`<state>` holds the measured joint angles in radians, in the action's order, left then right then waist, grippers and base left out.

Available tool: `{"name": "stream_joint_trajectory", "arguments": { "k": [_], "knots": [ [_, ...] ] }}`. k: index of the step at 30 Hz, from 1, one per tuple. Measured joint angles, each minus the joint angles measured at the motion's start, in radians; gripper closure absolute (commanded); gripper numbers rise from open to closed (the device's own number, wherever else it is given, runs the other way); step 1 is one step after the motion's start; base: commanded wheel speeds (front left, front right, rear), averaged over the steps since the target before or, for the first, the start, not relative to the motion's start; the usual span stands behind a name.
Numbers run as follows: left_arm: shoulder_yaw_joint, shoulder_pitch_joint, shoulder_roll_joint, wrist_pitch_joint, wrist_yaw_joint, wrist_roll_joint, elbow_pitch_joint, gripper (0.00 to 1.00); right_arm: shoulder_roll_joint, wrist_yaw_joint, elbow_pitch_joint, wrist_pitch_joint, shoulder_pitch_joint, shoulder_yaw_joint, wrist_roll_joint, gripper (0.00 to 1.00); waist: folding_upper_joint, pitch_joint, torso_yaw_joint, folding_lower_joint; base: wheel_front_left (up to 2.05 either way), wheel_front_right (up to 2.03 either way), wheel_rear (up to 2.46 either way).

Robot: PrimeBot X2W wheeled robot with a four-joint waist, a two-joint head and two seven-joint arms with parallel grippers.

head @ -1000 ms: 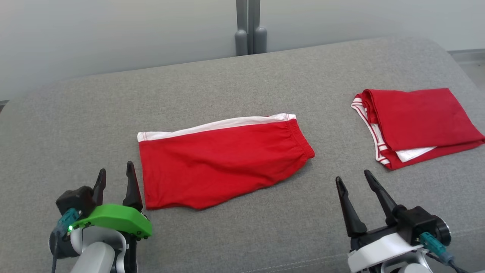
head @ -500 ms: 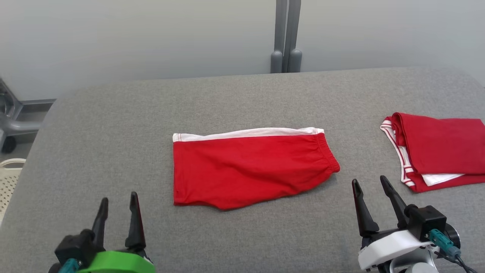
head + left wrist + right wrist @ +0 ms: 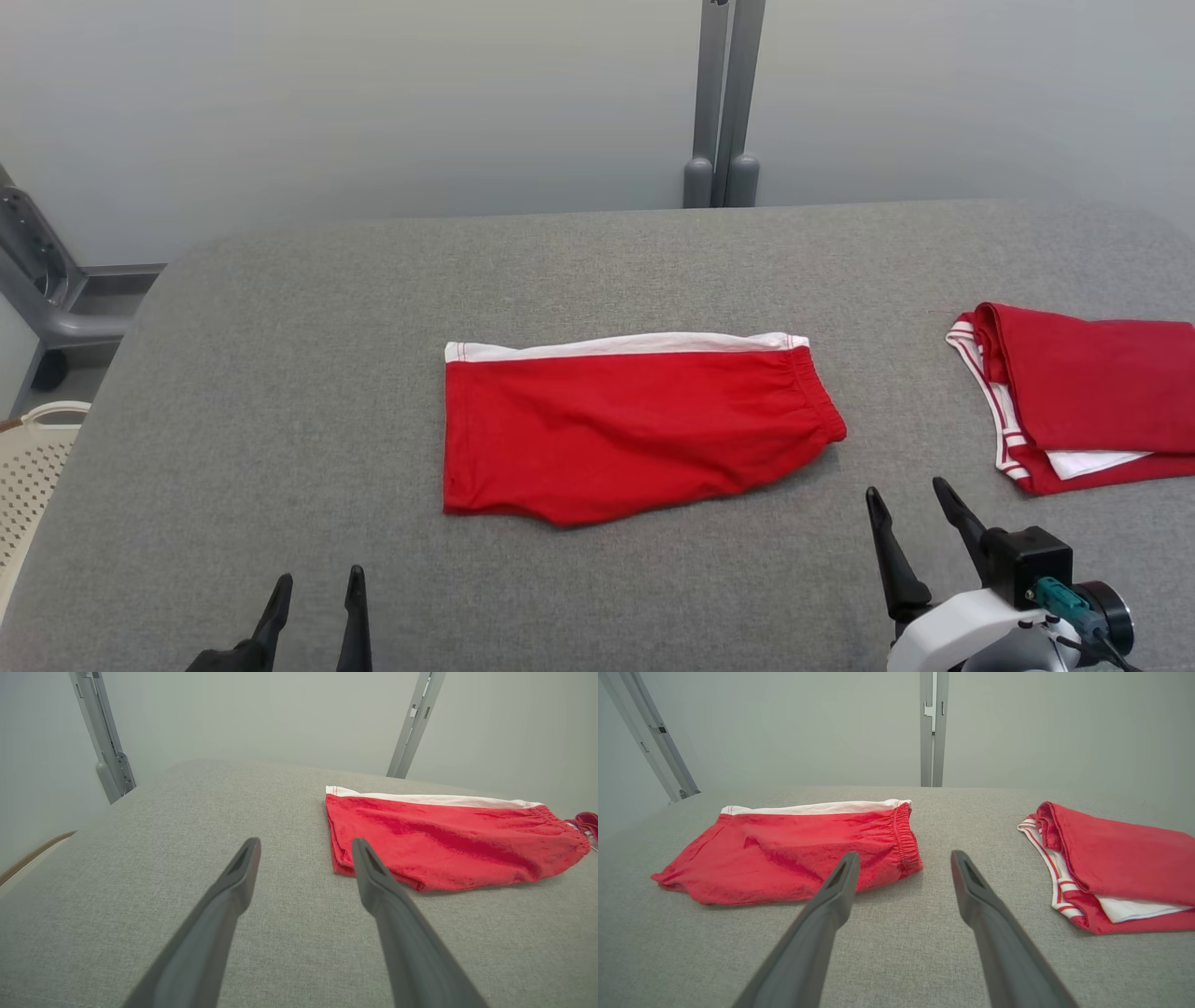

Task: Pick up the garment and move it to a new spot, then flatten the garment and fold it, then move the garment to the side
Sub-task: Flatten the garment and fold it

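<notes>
The shorts (image 3: 635,429) lie at the middle of the grey table (image 3: 280,373), well clear of every edge. They look folded in half lengthwise, one leg over the other. The gathered elastic waistband sits at the 3 o'clock end and the leg hems at the 9 o'clock end. A white strip of the under layer peeks out along the 12 o'clock edge. The red cloth is mostly flat, with a few soft ripples and a slightly bowed edge at 6 o'clock.

I judge the flattening and folding to be done or nearly so, which leaves the move to the side. For that I'd want a claw at each end, pinching through both layers so the fold doesn't fall open. Then I'd lift level and carry without dragging.

My left claw (image 3: 317,581) sits at 7 o'clock from the shorts, spread wide and holding nothing. My right claw (image 3: 906,493) sits at 4 o'clock, just off the waistband corner, also spread and empty. Neither touches the cloth.

At 3 o'clock, well apart from the shorts, a folded red top (image 3: 1092,392) with red-and-white striped trim rests near the table's edge. That looks to me like the likely side to aim for. A pale basket (image 3: 28,467) stands off the table at 9 o'clock, and a grey post (image 3: 724,103) rises behind at 12 o'clock.
</notes>
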<state>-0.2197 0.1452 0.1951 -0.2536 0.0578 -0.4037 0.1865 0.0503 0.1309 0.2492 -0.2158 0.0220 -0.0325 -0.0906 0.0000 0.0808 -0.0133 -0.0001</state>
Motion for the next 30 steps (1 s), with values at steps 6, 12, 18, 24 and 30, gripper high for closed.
{"name": "stream_joint_trajectory", "arguments": {
  "k": [6, 12, 18, 24, 30],
  "knots": [
    [0.024, 0.008, 0.003, 0.002, 0.020, -0.011, 0.025, 0.00, 0.000, 0.000, 0.036, 0.013, 0.002, 0.003, 0.003, 0.00, 0.0000, 0.004, -0.005, 0.0000, 0.00, 0.00, 0.00],
    [0.035, 0.007, 0.013, 0.002, 0.020, -0.027, 0.027, 0.00, 0.000, 0.000, 0.040, 0.012, -0.007, -0.008, -0.003, 0.00, 0.0000, 0.006, -0.014, 0.0000, 0.00, 0.00, 0.00],
    [0.035, 0.007, 0.020, 0.016, 0.021, -0.034, 0.011, 0.00, 0.000, 0.000, 0.038, 0.011, -0.007, -0.014, -0.003, 0.00, 0.0000, 0.005, -0.018, 0.0000, 0.00, 0.00, 0.00],
    [0.021, 0.007, 0.017, 0.016, 0.021, -0.034, 0.004, 0.00, 0.000, 0.000, 0.037, 0.021, -0.008, -0.015, -0.003, 0.00, 0.0000, 0.006, -0.022, 0.0001, 0.00, 0.00, 0.00],
    [0.007, 0.006, 0.017, 0.020, 0.012, -0.037, 0.015, 0.00, 0.000, 0.000, 0.029, 0.151, -0.091, -0.003, -0.007, 0.00, 0.0000, 0.005, -0.019, 0.0000, 0.00, 0.00, 0.00]
  ]
}}
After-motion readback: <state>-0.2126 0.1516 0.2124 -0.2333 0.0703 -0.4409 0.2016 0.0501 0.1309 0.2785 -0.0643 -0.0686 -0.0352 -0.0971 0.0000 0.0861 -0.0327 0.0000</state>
